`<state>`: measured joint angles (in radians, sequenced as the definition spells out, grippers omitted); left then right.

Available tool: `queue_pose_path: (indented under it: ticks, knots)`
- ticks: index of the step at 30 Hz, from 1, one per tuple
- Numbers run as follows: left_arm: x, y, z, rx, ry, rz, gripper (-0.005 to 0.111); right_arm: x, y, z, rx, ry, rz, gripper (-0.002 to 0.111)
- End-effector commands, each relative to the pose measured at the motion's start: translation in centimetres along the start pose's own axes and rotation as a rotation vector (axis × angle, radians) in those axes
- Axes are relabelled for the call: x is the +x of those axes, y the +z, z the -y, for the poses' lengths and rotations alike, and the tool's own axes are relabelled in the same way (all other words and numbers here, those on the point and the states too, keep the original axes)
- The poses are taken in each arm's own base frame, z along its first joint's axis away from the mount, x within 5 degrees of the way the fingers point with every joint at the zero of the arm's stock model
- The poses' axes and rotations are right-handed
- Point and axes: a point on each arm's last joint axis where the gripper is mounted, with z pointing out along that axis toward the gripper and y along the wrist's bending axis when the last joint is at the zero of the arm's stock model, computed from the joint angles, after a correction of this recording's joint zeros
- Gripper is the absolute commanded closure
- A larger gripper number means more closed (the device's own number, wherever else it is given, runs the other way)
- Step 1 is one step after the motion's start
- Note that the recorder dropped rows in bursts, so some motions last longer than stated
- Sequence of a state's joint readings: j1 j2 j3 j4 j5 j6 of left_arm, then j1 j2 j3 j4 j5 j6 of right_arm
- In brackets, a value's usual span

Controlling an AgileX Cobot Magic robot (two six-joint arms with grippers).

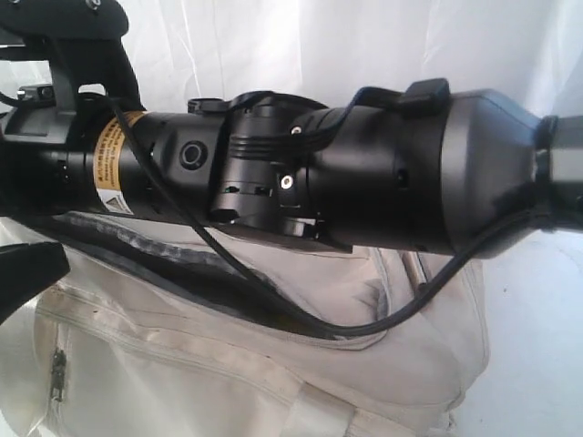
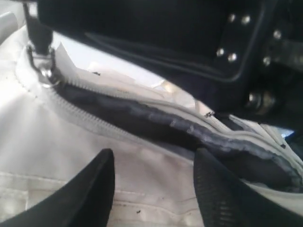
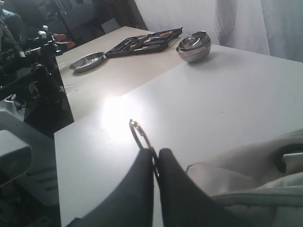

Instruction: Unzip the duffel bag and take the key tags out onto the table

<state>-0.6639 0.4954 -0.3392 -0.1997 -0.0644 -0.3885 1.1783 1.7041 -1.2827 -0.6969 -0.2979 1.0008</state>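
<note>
In the exterior view, one duffel bag [image 1: 228, 364] lies on the table [image 1: 533, 382], its long axis running left to right, beneath a black arm [image 1: 383, 182]. In the left wrist view, the left gripper [image 2: 154, 151] hangs spread wide just above the gaping zip opening [image 2: 156, 127], which runs slantwise. In the right wrist view, the right gripper [image 3: 155, 152] pinches one metal ring [image 3: 139, 135] over the table, with the bag beside it.
</note>
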Motion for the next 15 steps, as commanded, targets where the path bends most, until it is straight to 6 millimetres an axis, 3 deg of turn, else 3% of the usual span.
queue_pose_path:
  ticks: [1,7,15]
  knots:
    - [0.0,1.0,-0.2,-0.018,-0.015,0.000,0.052,-3.2,-1.1,-2.2,-0.175,0.037,0.162,0.108]
    - [-0.1,2.9,-0.6,-0.049,-0.028,0.012,0.052,-3.1,-1.1,-2.6,-0.213,-0.016,0.152,0.108]
    - [-0.2,3.4,-0.7,-0.059,-0.084,0.025,0.052,-4.0,-2.3,-3.0,-0.189,-0.084,0.130,0.108]
